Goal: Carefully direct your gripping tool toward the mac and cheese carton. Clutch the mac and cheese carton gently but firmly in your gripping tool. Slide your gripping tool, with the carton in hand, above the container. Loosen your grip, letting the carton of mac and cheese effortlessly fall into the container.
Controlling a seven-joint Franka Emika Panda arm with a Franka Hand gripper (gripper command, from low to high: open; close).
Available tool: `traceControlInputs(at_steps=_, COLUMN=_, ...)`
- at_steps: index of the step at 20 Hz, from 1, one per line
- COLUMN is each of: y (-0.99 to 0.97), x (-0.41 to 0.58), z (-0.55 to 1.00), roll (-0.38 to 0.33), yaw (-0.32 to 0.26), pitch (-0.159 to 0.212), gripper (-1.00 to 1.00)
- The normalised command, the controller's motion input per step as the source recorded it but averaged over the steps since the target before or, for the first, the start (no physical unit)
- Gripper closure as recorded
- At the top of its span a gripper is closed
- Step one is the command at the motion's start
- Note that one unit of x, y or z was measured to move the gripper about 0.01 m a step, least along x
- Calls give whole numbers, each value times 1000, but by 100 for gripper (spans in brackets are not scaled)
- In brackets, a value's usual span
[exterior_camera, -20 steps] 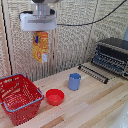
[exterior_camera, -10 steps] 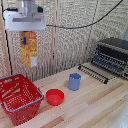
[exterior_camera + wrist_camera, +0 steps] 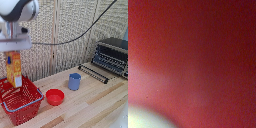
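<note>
The mac and cheese carton [image 3: 14, 69] hangs upright, clear of the tabletop [image 3: 95, 102], directly under the gripping tool [image 3: 13, 52]. Its top end runs up into the white block of the tool, so the fingers are closed on the carton, though the fingertips themselves are too blurred to make out. The carton's lower end overlaps the rear rim of the container [image 3: 24, 105] in the exterior view; whether it is inside the rim or just above it cannot be told. The carton face is orange and yellow with a pale patch low down.

The container, a red wire-mesh basket with a blue-grey rim, sits on the tabletop at the exterior view's left. A small red bowl [image 3: 54, 96] rests just beside it toward the exterior view's right, apart from it. A blue cup [image 3: 74, 81] stands upright near the bowl, further back. A dark toaster oven [image 3: 112, 56] occupies the far corner at the exterior view's right, with a dark slatted rack [image 3: 93, 73] lying in front of it. A black cable [image 3: 75, 35] hangs across the woven backdrop.

The wrist view is a blurred red field with a pale patch at one corner; nothing can be identified in it.
</note>
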Motion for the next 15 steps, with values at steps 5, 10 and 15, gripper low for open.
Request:
traceControlInputs(at_steps=5, y=-3, x=253, z=-765, roll=-99, yaw=106, pitch=58, gripper=100)
traceControlInputs(at_steps=10, y=-1, x=591, z=-31, roll=-8, yaw=91, pitch=21, gripper=-100)
traceControlInputs(at_steps=15, y=-12, x=413, z=223, roll=13, yaw=-2, pitch=87, gripper=-100)
